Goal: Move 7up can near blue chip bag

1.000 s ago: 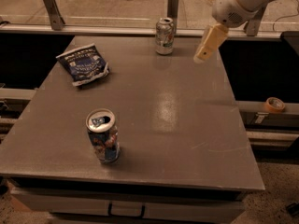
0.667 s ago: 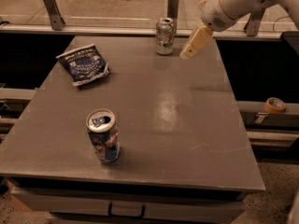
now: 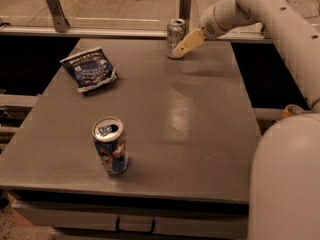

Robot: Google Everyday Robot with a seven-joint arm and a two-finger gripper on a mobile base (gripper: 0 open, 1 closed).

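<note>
Up at the far edge of the table (image 3: 200, 114): gripper (image 3: 186, 43), pale yellow, angled down and to the left, right up against the right side of the 7up can (image 3: 174, 34); touching or just short of touching, hard to say; spread or closed, cannot tell from this angle; carried on a thick whitish arm (image 3: 260, 14) stretched in from the upper right corner, with a rounded joint just behind the gripper; 7up can upright, silvery with a metal top, standing on the grey surface near the back edge, a little right of the table's middle; well apart from it, toward the back left, the blue chip bag (image 3: 89, 69), crinkled, dark blue with white lettering and pale edges, lying flat and somewhat askew near the left edge; nearer the front and left of centre, a blue printed can (image 3: 110, 146), upright, top opened, colourful figures on its side, well apart from both the bag and the 7up can; at lower right, a large rounded whitish part of the robot's body (image 3: 285, 184), covering the table's front right corner; just above it at the right edge, a small orange thing (image 3: 292, 110), too little seen to name; beyond the table's back edge, a pale rail (image 3: 100, 31) running left to right, with a grey upright post (image 3: 55, 6) on the left; under the front edge, a dark drawer handle (image 3: 135, 226)
</note>
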